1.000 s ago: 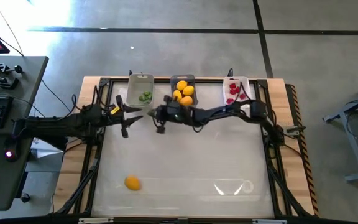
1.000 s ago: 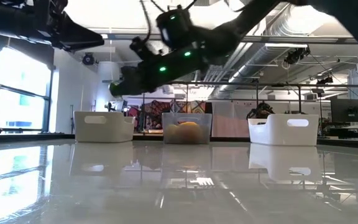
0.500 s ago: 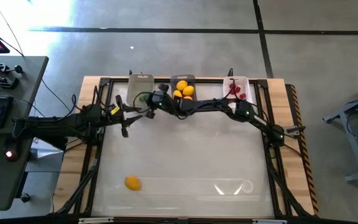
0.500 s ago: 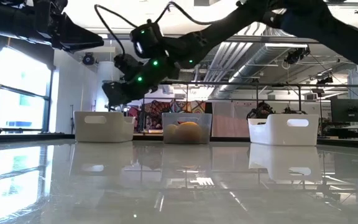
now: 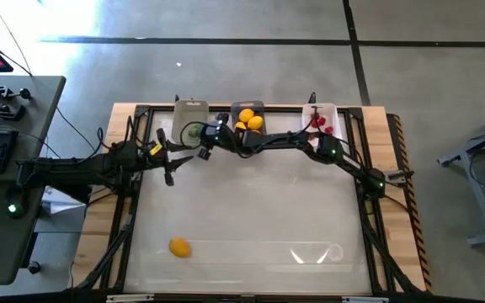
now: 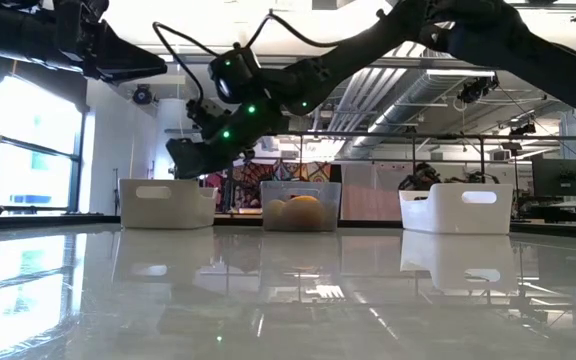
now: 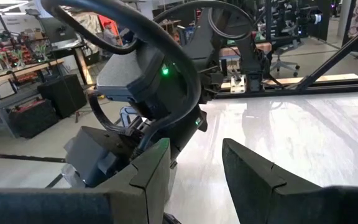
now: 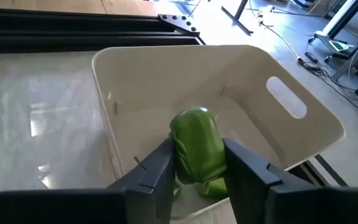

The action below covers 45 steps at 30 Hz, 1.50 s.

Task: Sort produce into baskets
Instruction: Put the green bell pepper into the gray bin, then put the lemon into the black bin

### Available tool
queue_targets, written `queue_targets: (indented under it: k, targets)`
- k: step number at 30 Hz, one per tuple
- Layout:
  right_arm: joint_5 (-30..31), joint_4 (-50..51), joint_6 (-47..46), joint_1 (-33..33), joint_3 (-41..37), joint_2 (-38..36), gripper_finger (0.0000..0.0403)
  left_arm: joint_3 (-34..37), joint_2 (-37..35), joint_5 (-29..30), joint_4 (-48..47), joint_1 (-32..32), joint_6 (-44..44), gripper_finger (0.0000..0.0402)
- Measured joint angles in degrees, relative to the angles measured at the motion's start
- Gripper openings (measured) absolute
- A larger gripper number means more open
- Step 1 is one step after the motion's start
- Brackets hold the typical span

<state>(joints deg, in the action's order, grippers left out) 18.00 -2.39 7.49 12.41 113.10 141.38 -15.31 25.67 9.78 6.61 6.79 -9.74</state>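
Since the earlier frame, the right arm has swung from the middle basket to the leftmost one.

High view: the right hand (image 5: 202, 140) hovers over the cream basket (image 5: 190, 109). Three baskets stand in a row; the dark basket (image 5: 247, 108) and white basket (image 5: 321, 111) lie beyond the hand's right. One orange fruit (image 5: 179, 247) remains on the table (image 5: 251, 219), well in front of the hand. The left hand (image 5: 173, 160) waits nearby, half open, empty.

Right wrist view: one green piece (image 8: 197, 144) sits between the part-open fingers (image 8: 156, 169), above the basket floor.

Step in hand: release. Next move: widen the fingers fully, lift clear, and fetch the remaining fruit.
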Motion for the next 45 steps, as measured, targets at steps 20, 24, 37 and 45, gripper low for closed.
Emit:
queue_targets:
  k: [20, 24, 37, 45]
  targets:
    - [1.94, 1.2, 4.41, -1.36, -0.21, -2.77, 0.0161, 0.0, -0.03, -2.37, -0.64, -0.17, -1.15, 0.0133]
    - [1.45, -0.84, 2.3, -1.7, -4.57, -5.33, 0.0051, 0.0, -0.43, -4.82, -0.7, -0.15, -1.01, 0.0133]
    - [2.39, -24.28, -1.46, -7.05, -40.48, -24.68, 0.0003, -0.06, -0.17, -7.87, -2.17, -3.06, -0.79, 0.0133]
    - [8.29, -24.37, 0.08, -12.2, -51.75, -38.23, 0.0001, -5.96, 6.48, -7.91, -10.2, -10.95, 4.4, 0.0101]
